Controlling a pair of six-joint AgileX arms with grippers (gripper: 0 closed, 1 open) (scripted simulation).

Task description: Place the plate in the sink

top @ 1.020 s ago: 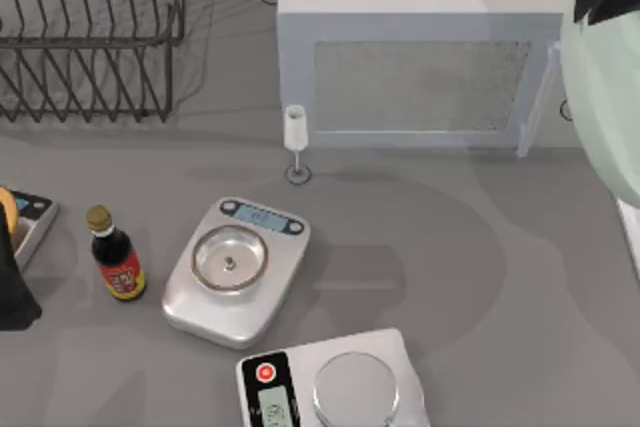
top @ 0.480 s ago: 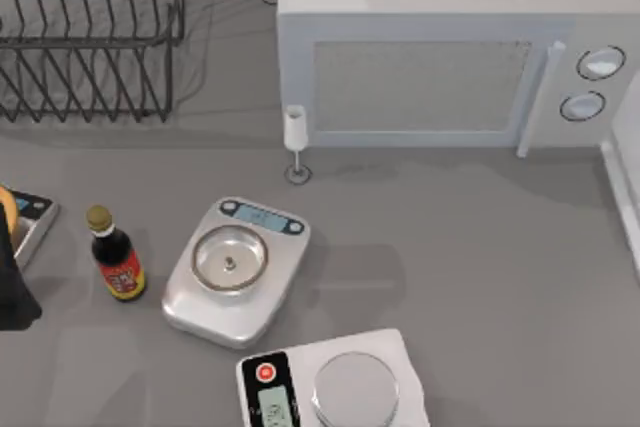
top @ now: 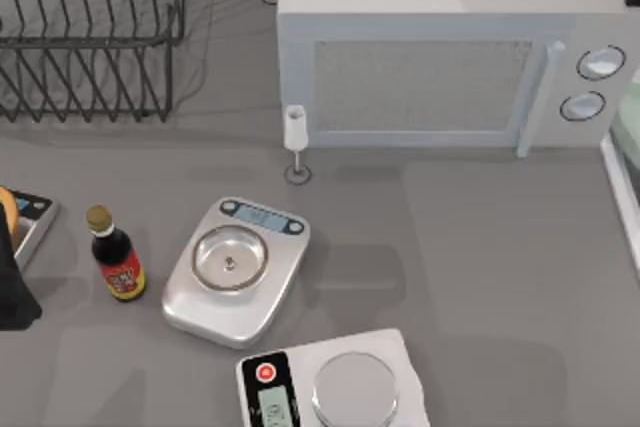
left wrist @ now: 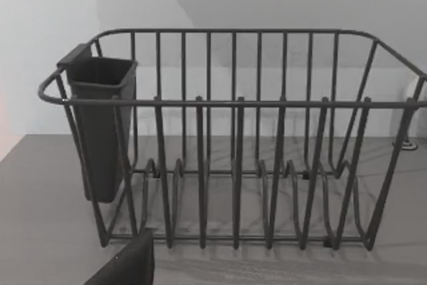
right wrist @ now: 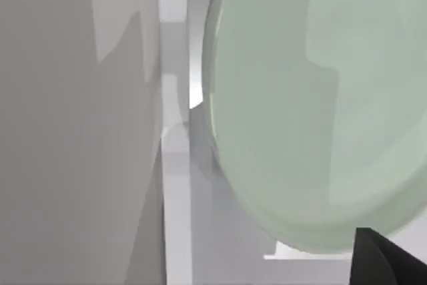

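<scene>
One pale mint plate (right wrist: 300,111), smooth and shallow, tilts over the sink (right wrist: 175,185). Right gripper's grip on it: cannot tell.

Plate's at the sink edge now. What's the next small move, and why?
Probably ease the plate a little further down into the sink, then let go. In the right wrist view it hangs tilted just beyond the white rim, and in the top view a pale green sliver shows past the rim at the table's right edge. Whether it already rests on the basin floor cannot be told.
</scene>
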